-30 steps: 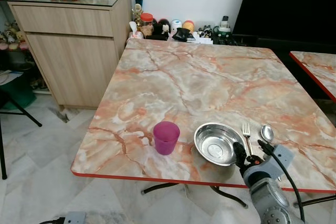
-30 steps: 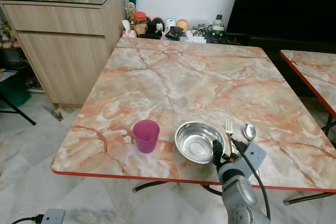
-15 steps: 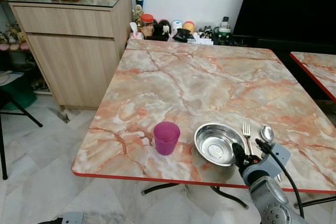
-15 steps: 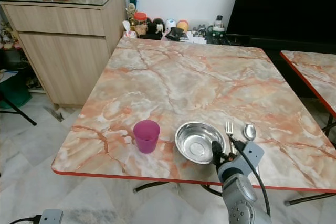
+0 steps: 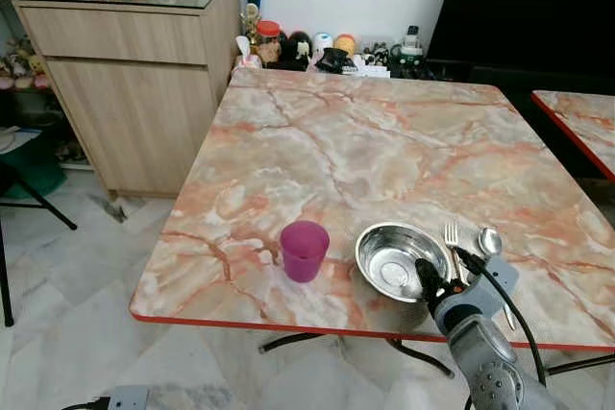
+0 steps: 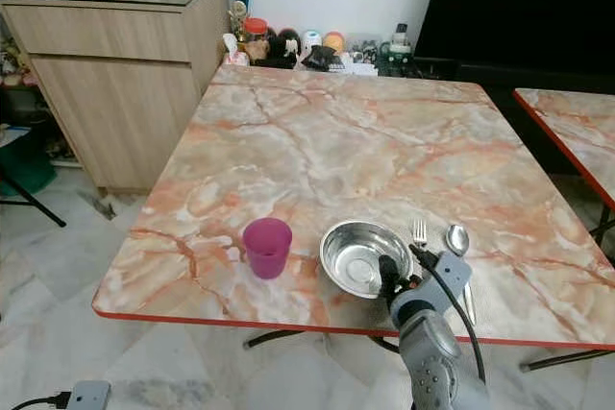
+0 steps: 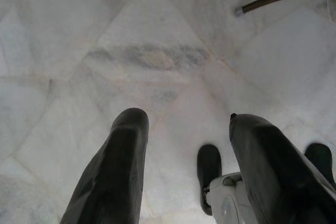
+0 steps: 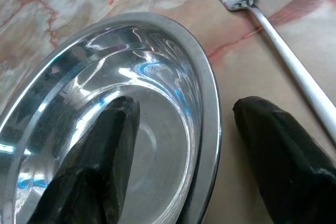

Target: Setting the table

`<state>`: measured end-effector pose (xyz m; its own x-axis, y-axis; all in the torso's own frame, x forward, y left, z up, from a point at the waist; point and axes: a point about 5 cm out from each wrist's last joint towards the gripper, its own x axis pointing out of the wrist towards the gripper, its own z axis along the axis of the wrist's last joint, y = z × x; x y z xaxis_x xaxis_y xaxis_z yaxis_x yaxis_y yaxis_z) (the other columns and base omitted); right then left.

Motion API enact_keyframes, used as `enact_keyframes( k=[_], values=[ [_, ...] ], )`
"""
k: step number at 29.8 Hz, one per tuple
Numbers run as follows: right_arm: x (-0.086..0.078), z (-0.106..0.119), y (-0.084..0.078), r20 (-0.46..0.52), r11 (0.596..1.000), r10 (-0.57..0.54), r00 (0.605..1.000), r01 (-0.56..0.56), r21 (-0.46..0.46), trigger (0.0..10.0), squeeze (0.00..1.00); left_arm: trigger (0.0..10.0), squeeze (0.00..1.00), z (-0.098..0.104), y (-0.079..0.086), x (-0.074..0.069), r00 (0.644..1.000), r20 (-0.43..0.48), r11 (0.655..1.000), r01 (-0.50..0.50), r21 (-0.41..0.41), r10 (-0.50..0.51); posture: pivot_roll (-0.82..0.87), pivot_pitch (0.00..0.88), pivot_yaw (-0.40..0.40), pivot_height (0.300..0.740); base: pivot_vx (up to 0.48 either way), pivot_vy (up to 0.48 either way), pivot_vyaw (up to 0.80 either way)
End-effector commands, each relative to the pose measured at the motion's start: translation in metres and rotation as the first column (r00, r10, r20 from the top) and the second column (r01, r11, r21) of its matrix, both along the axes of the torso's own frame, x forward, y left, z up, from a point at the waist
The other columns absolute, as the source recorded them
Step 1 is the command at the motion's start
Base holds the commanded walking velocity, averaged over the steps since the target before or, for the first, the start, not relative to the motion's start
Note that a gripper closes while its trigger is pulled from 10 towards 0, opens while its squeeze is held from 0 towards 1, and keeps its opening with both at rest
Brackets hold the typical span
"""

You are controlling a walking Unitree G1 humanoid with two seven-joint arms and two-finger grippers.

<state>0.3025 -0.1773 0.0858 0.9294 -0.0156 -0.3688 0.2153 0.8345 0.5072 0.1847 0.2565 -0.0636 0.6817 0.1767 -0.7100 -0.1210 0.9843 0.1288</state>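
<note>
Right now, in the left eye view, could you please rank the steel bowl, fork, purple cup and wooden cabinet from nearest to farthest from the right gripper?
1. Steel bowl: the right gripper straddles its right rim with open jaws.
2. Fork: on the table just right of the bowl.
3. Purple cup: left of the bowl, near the front edge.
4. Wooden cabinet: beyond the table's far left corner.

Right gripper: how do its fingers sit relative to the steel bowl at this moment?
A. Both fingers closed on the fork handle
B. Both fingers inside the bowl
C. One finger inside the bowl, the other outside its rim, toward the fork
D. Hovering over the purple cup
C: in the right wrist view the right gripper is open astride the rim of the steel bowl, with the fork lying beside the outer finger.
</note>
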Motion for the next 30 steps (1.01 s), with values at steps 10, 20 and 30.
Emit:
enact_keyframes(
  k=[10,20,30],
  values=[
    [0.0016,0.0000,-0.0001,0.000,1.000,-0.013,1.000,0.013,-0.001,2.2,0.00,10.0,0.00,-0.0023,-0.0023,-0.0024,1.000,-0.009,1.000,-0.012,-0.008,0.012,0.08,0.114,-0.049,0.740,0.000,0.000,0.00],
    [0.0027,0.0025,0.0015,0.018,1.000,-0.017,1.000,0.017,0.002,3.1,0.00,10.0,0.00,-0.0008,-0.0014,-0.0004,1.000,-0.003,1.000,-0.007,0.003,0.007,0.08,0.115,-0.048,0.740,0.000,0.000,0.00],
    [0.0037,0.0029,0.0026,0.026,1.000,-0.023,0.999,0.023,0.005,2.2,0.00,10.0,0.00,-0.0003,-0.0022,0.0008,1.000,-0.002,1.000,0.013,0.016,-0.013,0.09,0.112,-0.049,0.740,0.000,0.000,0.00]
  ],
)
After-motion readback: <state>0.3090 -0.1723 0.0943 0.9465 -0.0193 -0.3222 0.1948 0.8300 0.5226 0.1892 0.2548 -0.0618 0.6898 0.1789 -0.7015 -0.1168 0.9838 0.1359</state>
